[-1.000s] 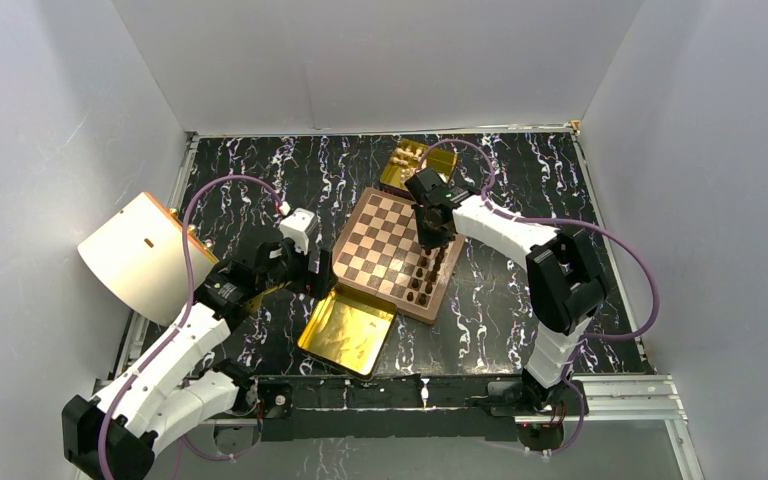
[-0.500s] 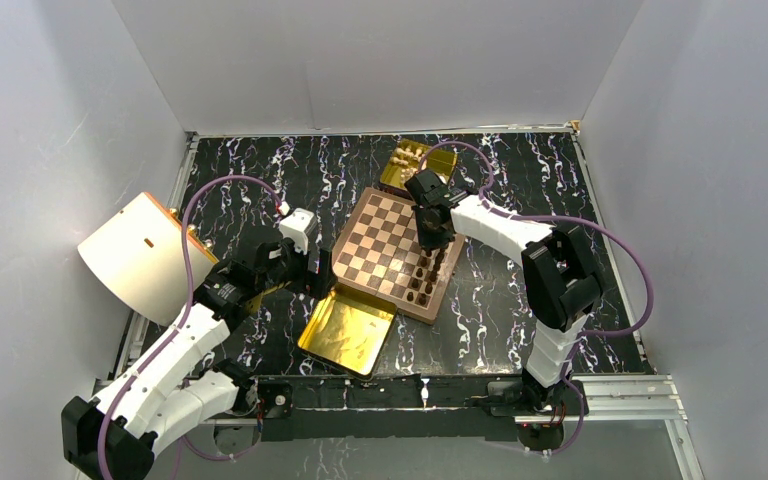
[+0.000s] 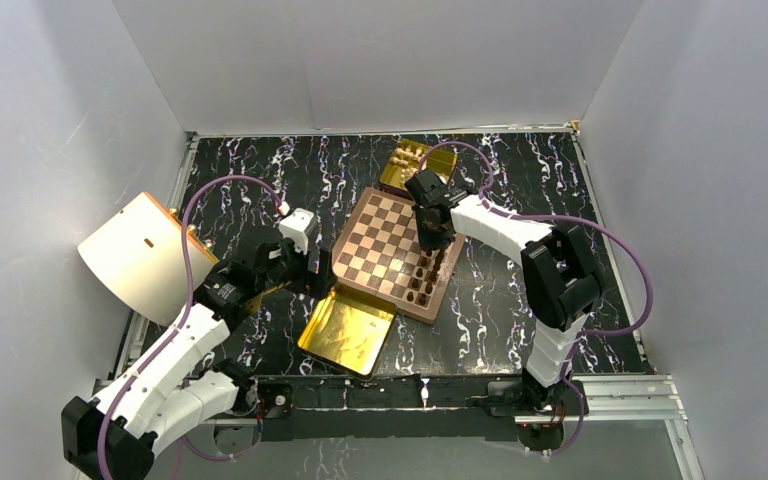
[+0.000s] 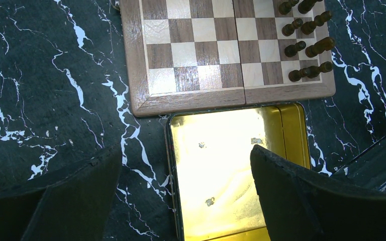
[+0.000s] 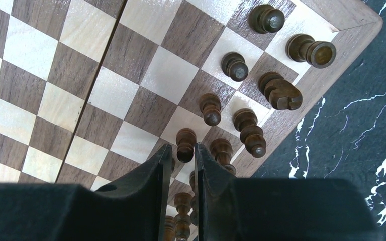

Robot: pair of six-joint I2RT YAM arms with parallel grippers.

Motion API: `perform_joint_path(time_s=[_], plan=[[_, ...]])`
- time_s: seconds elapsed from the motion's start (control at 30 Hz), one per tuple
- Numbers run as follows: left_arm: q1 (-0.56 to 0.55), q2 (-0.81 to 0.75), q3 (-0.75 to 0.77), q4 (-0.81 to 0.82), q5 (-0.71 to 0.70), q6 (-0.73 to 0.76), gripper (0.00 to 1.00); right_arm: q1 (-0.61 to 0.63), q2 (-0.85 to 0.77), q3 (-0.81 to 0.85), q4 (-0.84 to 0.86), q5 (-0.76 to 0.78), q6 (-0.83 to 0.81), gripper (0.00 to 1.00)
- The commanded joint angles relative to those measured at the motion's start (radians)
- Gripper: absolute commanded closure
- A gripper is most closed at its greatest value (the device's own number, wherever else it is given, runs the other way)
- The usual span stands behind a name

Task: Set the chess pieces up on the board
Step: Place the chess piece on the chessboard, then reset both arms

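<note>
- Over the right side of the board [image 5: 55, 90], the right gripper [image 5: 183, 146] points down among the dark chess pieces [image 5: 261, 75].
- Its fingers [image 5: 156, 170] stand a narrow slit apart, with one dark pawn [image 5: 185, 136] upright right at the mouth of that slit, its head level with the tips.
- I cannot tell whether the pads press on that pawn or merely flank it.
- Beyond the tips, three more pawns run in a diagonal line towards the board's corner, each on its own square.
- Just beside them, on the row along the rim, stand a rook [image 5: 311, 50], a knight [image 5: 280, 92] and a bishop [image 5: 250, 131], all upright.
- More dark pieces show partly between and below the fingers, too hidden to name.
- At the board's near left corner, the left gripper [image 4: 185, 150] hangs with its fingers spread wide and nothing between them.
- Under it lies an open gold tray [image 4: 286, 130], its far edge just beside the board's rim.
- Dark pieces sit well apart from this gripper, on the far right of its view.
- A second gold tray [image 3: 438, 160] lies behind the board on the black marbled table [image 3: 520, 190].
</note>
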Motion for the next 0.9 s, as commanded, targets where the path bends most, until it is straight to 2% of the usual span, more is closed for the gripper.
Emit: perform_joint_path(time_s=[0.0, 0.2, 0.4, 0.57, 0.67, 0.8, 0.87], plan=[[0.004, -0.017, -0.001, 0.002, -0.007, 0.012, 0.05, -0.006, -0.017, 0.055, -0.017, 0.001, -0.003, 0.68], [0.004, -0.012, 0.014, 0.001, -0.008, -0.002, 0.05, -0.006, -0.049, 0.159, -0.093, 0.017, -0.018, 0.65], [0.004, 0.01, 0.096, -0.012, 0.022, -0.058, 0.05, -0.005, -0.147, 0.216, -0.128, -0.023, -0.018, 0.57], [0.004, 0.034, 0.21, -0.041, 0.039, -0.143, 0.05, -0.006, -0.297, 0.169, -0.098, -0.06, 0.0, 0.42], [0.004, 0.039, 0.279, -0.061, 0.027, -0.201, 0.04, -0.006, -0.41, 0.116, -0.075, -0.088, 0.009, 0.25], [0.004, 0.019, 0.32, -0.055, 0.028, -0.264, 0.04, -0.006, -0.554, 0.04, -0.054, -0.123, 0.019, 0.14], [0.004, 0.0, 0.335, -0.056, 0.02, -0.283, 0.04, -0.006, -0.624, -0.004, -0.044, -0.145, 0.028, 0.02]])
